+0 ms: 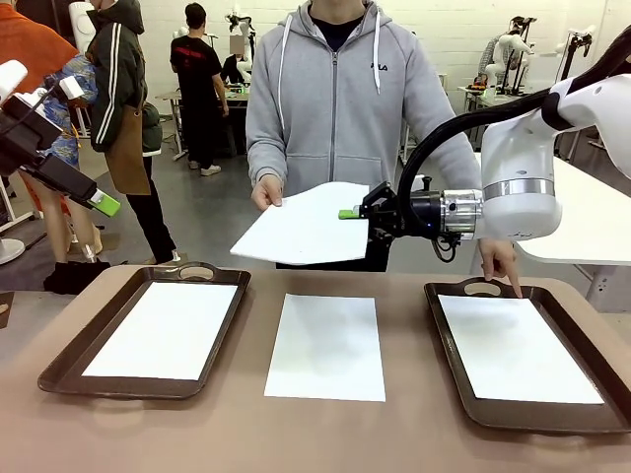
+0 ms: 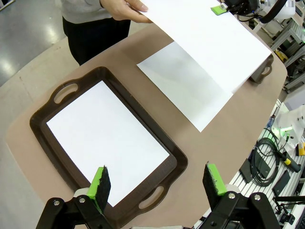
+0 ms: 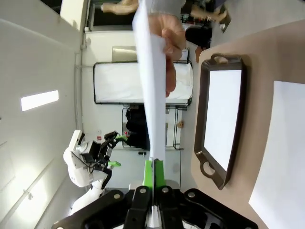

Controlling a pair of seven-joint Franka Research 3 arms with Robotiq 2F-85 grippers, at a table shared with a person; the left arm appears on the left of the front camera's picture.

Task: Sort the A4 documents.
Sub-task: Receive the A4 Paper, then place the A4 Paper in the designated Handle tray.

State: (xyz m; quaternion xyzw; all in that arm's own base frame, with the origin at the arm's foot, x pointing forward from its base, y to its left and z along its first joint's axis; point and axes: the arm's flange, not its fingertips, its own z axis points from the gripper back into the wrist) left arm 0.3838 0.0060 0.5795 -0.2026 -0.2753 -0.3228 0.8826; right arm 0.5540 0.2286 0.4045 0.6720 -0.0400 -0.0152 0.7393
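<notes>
Close by, one paper [image 1: 327, 345] lies flat on the table [image 1: 246, 434] between two trays [image 1: 59, 360], each with a paper inside. Farther back, the right gripper [image 1: 353, 214] pinches the edge of another paper [image 1: 306, 229] that a person's hand [image 1: 266, 190] holds up; the left gripper [image 2: 157, 179] is wide open and empty. The pinch should be firm and the pull gentle, so the paper does not rip.

Front: across table [image 1: 325, 434] toward person [image 1: 335, 99]. Left wrist: high over left tray [image 2: 38, 125], shared with front. Right wrist: sideways, edge-on to sheet [image 3: 152, 95].
</notes>
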